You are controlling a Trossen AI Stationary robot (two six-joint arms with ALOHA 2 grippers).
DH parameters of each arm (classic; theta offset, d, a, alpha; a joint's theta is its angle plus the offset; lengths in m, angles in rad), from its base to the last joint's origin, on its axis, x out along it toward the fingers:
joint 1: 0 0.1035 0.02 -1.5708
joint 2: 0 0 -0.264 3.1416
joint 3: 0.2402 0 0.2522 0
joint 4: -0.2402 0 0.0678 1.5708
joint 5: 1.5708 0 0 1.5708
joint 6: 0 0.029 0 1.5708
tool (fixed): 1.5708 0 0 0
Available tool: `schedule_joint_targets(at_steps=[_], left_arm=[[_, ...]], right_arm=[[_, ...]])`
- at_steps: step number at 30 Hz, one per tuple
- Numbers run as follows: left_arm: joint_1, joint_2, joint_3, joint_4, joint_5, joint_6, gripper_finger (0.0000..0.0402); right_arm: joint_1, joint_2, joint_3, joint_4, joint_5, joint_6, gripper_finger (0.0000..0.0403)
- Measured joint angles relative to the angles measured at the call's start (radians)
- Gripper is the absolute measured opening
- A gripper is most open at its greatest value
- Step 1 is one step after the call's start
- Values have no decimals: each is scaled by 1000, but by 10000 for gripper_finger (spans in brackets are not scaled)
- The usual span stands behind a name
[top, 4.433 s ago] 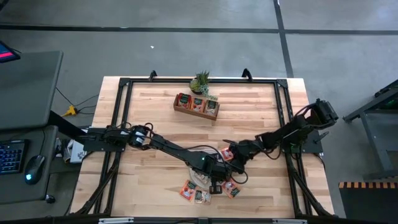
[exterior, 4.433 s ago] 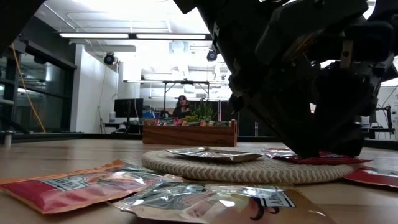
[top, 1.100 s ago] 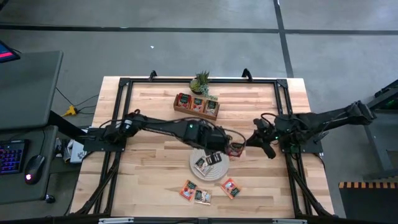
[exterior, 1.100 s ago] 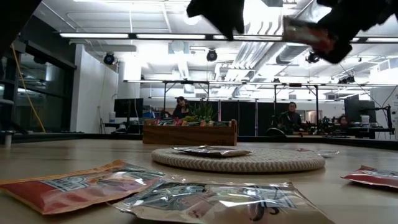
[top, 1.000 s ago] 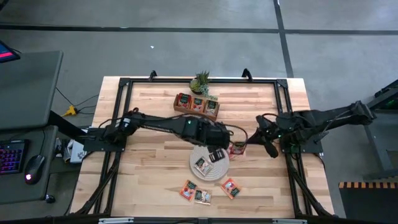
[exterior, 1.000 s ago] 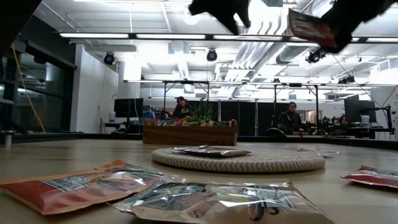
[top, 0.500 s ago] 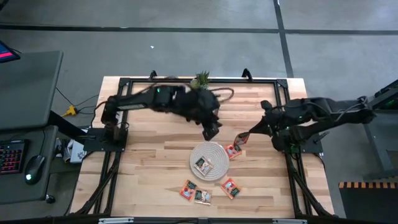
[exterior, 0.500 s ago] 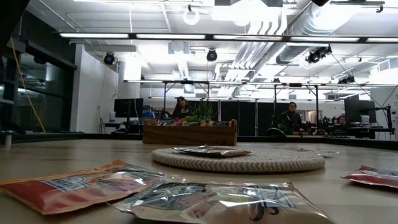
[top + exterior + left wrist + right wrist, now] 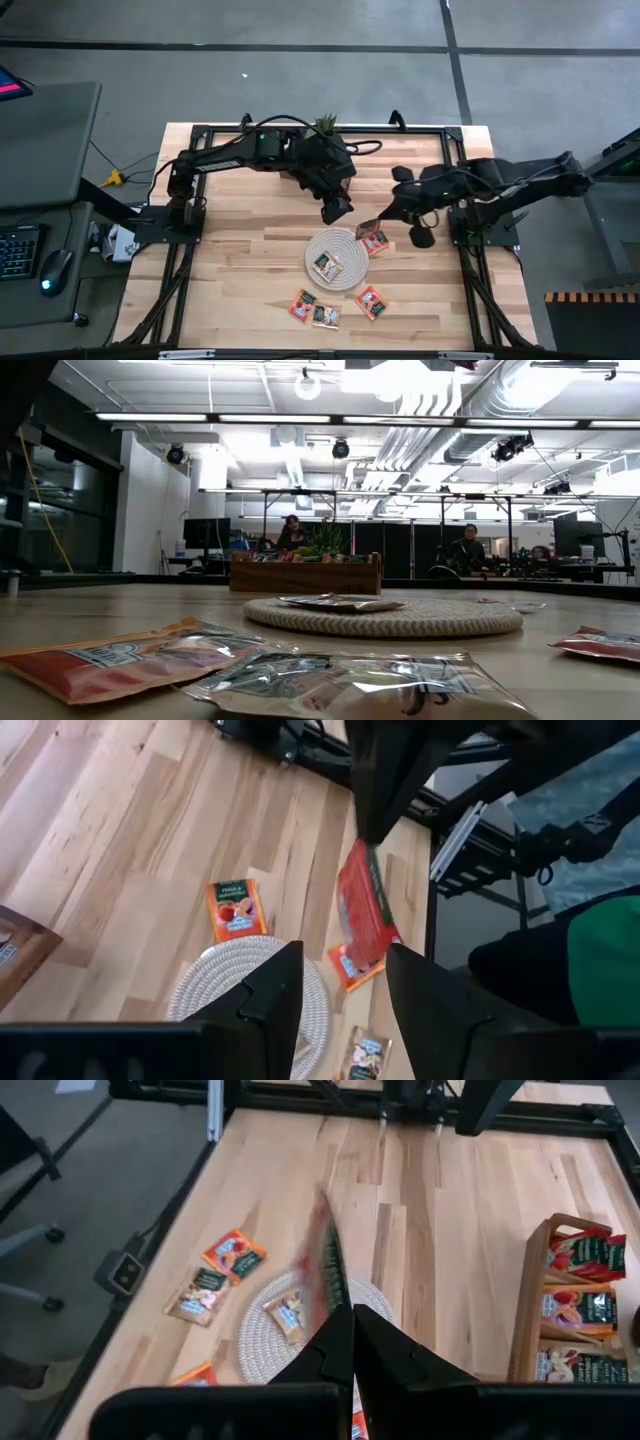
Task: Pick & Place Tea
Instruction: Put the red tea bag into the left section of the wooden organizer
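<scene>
My right gripper [image 9: 383, 218] is shut on one orange-red tea sachet [image 9: 360, 910], held above the table just right of the round woven mat [image 9: 335, 255]. A second sachet [image 9: 376, 244] lies flat on the table under it, and one [image 9: 325, 265] lies on the mat. Three more [image 9: 320, 310] rest near the table's near edge. My left gripper [image 9: 335, 208] hangs open and empty between the mat and the wooden tray [image 9: 535, 1295], which holds upright sachets [image 9: 585, 1305]. My right gripper pinches the sachet by its upper end [image 9: 362, 855] between its two fingers, which slant down from the table's right. The sachet hangs below the fingers, tilted and edge-on to the wrist camera, lifted clear of the table.
A small potted plant [image 9: 323, 126] stands behind the tray at the far edge. A black frame [image 9: 455, 180] runs around the tabletop. Bare wood lies left of the mat. In the low view, two sachets [image 9: 230, 670] lie close to the camera, and people show in the room behind.
My left arm has swung away from over the mat, up and toward the table's far edge, and now hangs near the tray. My right gripper has moved toward the table's far edge with the sachet and risen out of the low view.
</scene>
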Motion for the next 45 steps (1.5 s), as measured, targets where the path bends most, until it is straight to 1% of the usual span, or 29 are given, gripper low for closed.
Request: schedule_joint_targets(at_steps=[6,9,13,16,21,26,34,38,41,43,45], left_arm=[[0,0,0,-17,-5,24,145],[0,0,0,-54,-12,35,145],[-2,3,0,-121,-16,58,145],[-7,23,1,-123,-23,76,145],[-7,21,2,-121,-31,101,145],[-7,23,1,-122,-61,112,145],[-6,30,1,-129,-65,129,145],[-6,48,-1,-162,-111,129,142],[-6,44,0,-181,-126,129,118],[-6,43,0,-197,-151,137,82],[-6,44,0,-199,-169,153,34]], right_arm=[[-39,88,24,8,-4,-16,0],[-59,108,35,22,-12,-20,0],[-94,112,62,29,-33,-23,0],[-120,112,86,30,-52,-23,0],[-150,118,95,39,-86,-27,0],[-164,125,92,40,-89,-34,0],[-176,145,92,81,-119,-33,0],[-176,164,90,80,-125,-33,0],[-176,165,90,83,-129,-33,0],[-176,165,90,86,-129,-33,0],[-176,165,90,92,-129,-33,0]])
